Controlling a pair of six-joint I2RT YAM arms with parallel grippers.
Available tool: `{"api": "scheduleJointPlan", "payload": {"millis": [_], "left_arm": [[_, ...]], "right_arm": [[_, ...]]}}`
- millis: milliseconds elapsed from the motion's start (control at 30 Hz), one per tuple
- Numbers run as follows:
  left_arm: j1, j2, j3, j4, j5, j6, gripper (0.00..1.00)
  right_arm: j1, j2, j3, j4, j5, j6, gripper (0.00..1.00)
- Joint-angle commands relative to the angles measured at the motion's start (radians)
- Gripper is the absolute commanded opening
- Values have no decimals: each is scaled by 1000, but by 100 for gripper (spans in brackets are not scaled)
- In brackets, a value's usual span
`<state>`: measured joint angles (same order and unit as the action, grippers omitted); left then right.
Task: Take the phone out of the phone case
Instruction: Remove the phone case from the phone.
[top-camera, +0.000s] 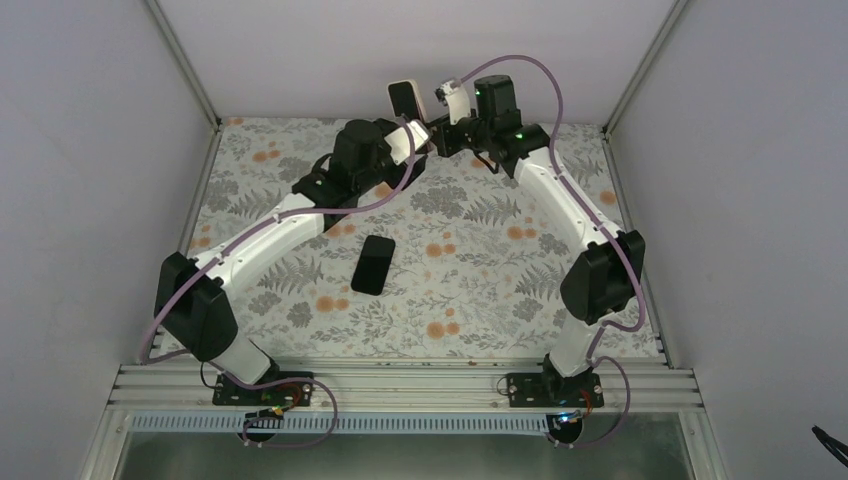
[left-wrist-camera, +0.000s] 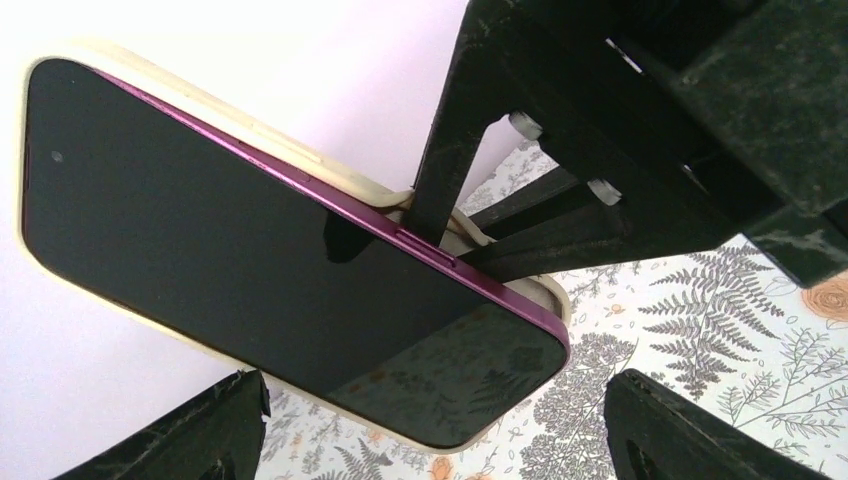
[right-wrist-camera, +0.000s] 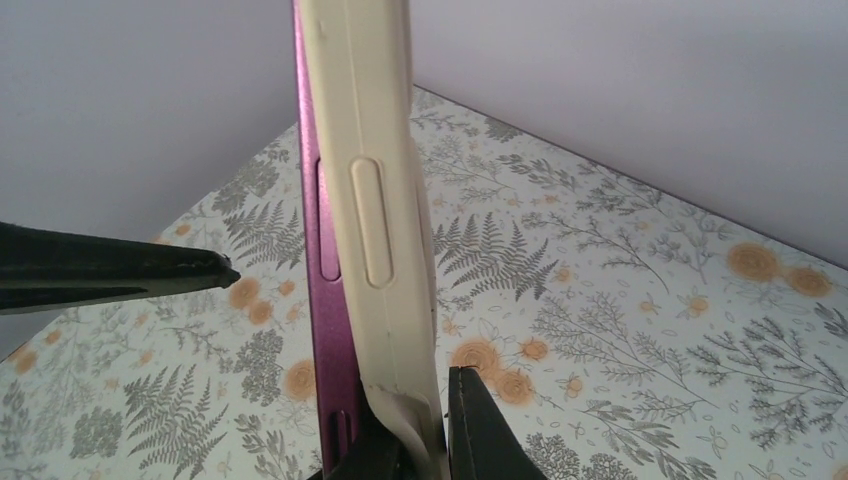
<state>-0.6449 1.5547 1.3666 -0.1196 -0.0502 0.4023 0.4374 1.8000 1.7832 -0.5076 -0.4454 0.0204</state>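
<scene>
A phone with a black screen and purple frame sits in a cream phone case, held up in the air at the back of the table. My right gripper is shut on the case's side wall, one finger wedged between the peeled case wall and the purple phone edge. In the top view the right gripper reaches the phone from the right. My left gripper is open, its fingertips spread on both sides of the phone's lower corner without touching it.
A black flat slab like a second phone lies on the floral tablecloth mid-table. White walls close in the back and sides. One finger of the left gripper pokes into the right wrist view from the left.
</scene>
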Motion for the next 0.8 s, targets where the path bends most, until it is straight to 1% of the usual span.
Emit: {"api": "scheduleJointPlan", "payload": {"millis": [0,233,400,533,633,767], "left_arm": [[-8,23,43,32,-11,-33,83],[-9,28,53,9,27,-49,82],[-10,52,73,5,-4,-59,80],[-18,69,83,30,-89,-60,78],[-23,84,109,3,-69,-63,78],[-34,86,101,-3,-58,-67,78]], "right_arm": [[3,-61,-7,96,25,30,3],[4,-63,2,98,20,37,3],[7,-64,5,97,16,39,3],[9,-72,3,96,18,43,3],[11,-76,4,97,19,48,3],[11,-81,11,97,33,49,3]]}}
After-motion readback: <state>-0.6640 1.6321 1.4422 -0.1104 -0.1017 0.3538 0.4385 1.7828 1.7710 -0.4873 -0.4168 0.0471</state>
